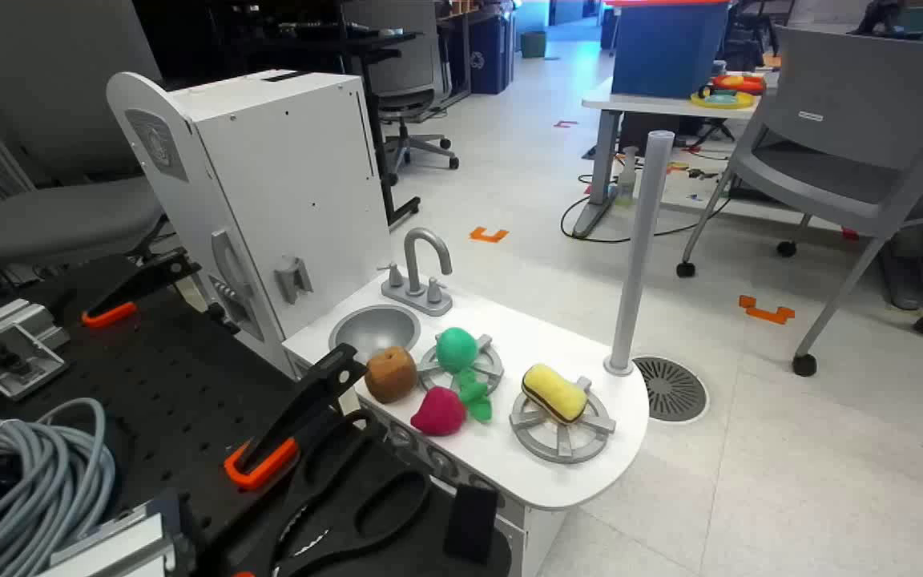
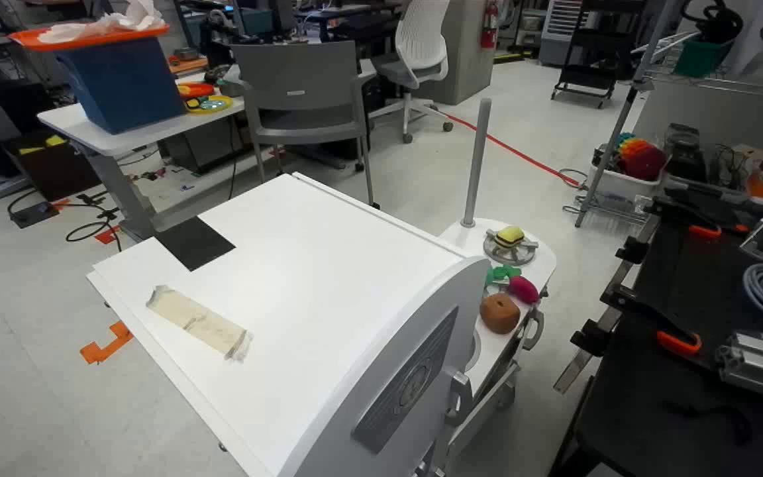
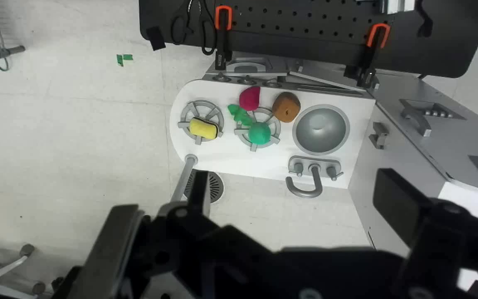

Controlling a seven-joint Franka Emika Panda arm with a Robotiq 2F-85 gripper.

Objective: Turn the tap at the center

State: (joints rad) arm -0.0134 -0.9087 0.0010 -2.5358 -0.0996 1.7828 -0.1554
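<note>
The tap is a small grey gooseneck spout between two small handles on a white toy counter. It stands behind the grey sink bowl, beside the white cabinet. In the wrist view the tap shows from above, its spout tip pointing left. In an exterior view it is hidden behind the white cabinet. My gripper is open, with nothing between its fingers. Its fingers show either side of the tap in the wrist view, and it looks well above it. The arm and gripper are out of both exterior views.
A tall grey pole rises from the counter. A brown toy fruit, a green ball, a red toy piece and a yellow toy lie near the burners. A black pegboard table with clamps adjoins the counter.
</note>
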